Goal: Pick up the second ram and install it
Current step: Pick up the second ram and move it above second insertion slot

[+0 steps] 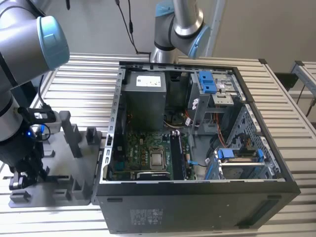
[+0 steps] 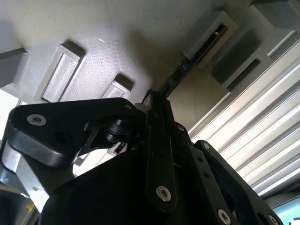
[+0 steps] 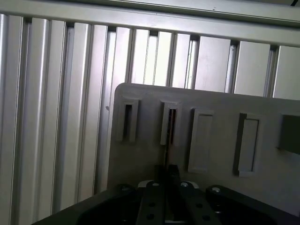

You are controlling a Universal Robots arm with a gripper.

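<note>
Both fingers (image 2: 158, 115) pinch the second ram (image 2: 180, 70), its length running straight into a tray slot (image 2: 206, 35).

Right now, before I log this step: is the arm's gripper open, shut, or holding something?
The gripper: shut on the second ram, a thin dark circuit-board stick whose far end sits in a slot of the grey plastic tray.

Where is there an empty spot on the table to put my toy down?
The slatted table is bare beyond the grey tray, left of the computer case in the exterior view. The tray is crowded with posts, and the case is packed.
</note>
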